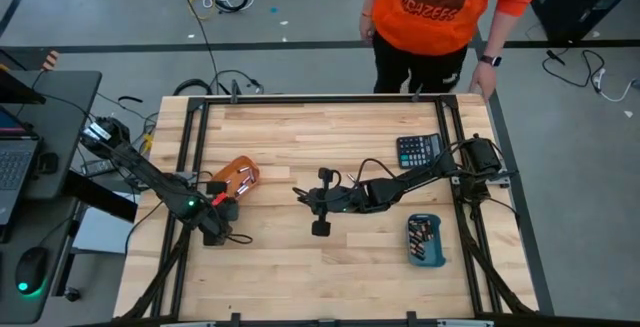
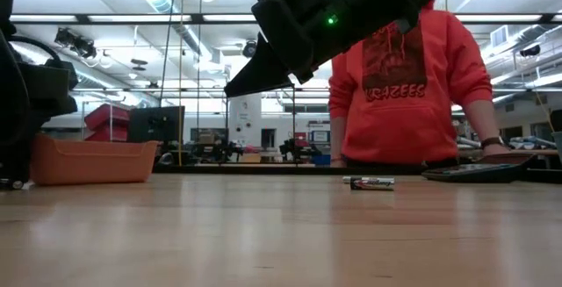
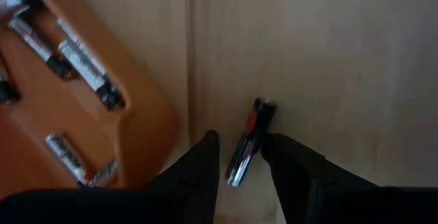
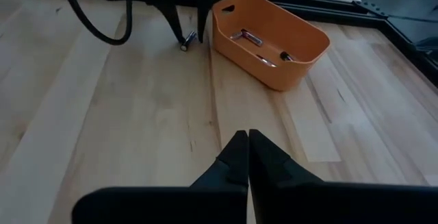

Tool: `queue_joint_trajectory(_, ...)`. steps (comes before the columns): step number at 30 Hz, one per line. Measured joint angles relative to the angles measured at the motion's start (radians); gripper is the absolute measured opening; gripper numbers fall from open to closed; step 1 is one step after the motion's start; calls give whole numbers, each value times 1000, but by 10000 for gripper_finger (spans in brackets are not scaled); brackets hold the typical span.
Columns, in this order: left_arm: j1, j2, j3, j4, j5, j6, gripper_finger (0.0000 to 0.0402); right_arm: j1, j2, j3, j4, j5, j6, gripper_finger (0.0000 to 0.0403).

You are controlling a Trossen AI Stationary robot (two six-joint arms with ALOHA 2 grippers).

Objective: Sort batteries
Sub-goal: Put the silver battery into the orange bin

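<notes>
My left gripper (image 3: 239, 139) is open and low over the table (image 1: 300, 267), beside the orange tray (image 1: 247, 167). One finger stands on either side of a small dark battery (image 3: 248, 142) with a red band, which lies flat on the wood; it also shows in the right wrist view as the battery (image 4: 185, 44). Several batteries (image 3: 82, 66) lie in the orange tray (image 3: 147, 125). The blue tray (image 1: 440, 257) holds more batteries (image 1: 424, 235). Another battery (image 2: 371, 182) lies alone on the table. My right gripper (image 4: 243, 136) is shut and empty above mid-table (image 1: 302, 194). My left gripper comes from above, pointing down, with its fingers (image 3: 205, 155) astride the battery (image 3: 239, 166) that lies on the table. I cannot tell whether either finger touches it.
A black calculator (image 1: 418, 150) lies toward the table's far right. A person in an orange hoodie (image 1: 440, 7) stands at the far edge with a hand (image 1: 480, 79) by the frame. Bare wood spans most of the near half of the table. A laptop (image 1: 15, 157) sits off the table's left.
</notes>
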Motion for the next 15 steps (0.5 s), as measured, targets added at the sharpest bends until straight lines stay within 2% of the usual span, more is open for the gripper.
queue_joint_trajectory(10,0,-3,-28,30,41,19,120,0,0,0,0,0,0,0)
queue_joint_trajectory(12,0,-3,-28,32,48,21,103,0,0,0,0,0,0,0)
queue_joint_trajectory(15,0,-3,-29,33,64,24,56,1,0,0,0,0,0,0)
